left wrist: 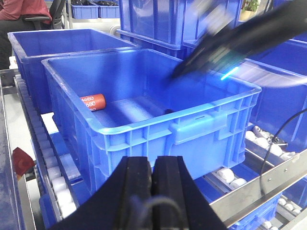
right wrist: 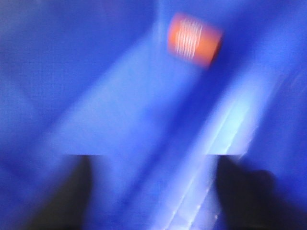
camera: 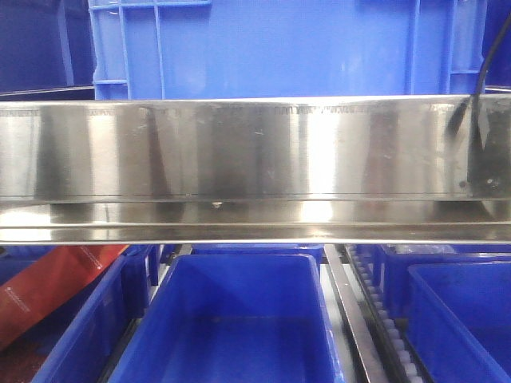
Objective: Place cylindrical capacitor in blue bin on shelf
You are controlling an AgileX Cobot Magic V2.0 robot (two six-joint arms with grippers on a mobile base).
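The shelf filled the front view, its broad steel rail shining and scuffed across the whole width, with a black cable hanging down over its right end. Above the rail stood a big blue crate; below it sat a row of blue bins on roller tracks, and a red strip lay slanted in the bin at the lower left.

In the left wrist view the blue bin stood on the rollers, open at the top, with another bin just behind it and stacked crates beyond. A person in a red top sat far back at the upper left.

The right arm reached in over the bin's far right corner, blurred by motion. In its own wrist view the right gripper showed two dark fingers standing wide apart with nothing between them, so its jaws were open and empty. The left gripper hung outside the bin's near wall, its jaws pressed together with nothing held.

The capacitor lay on its side on the bin floor, near the left wall, its white "4680" print facing up. In the right wrist view the capacitor appeared blurred, well apart from the fingers.
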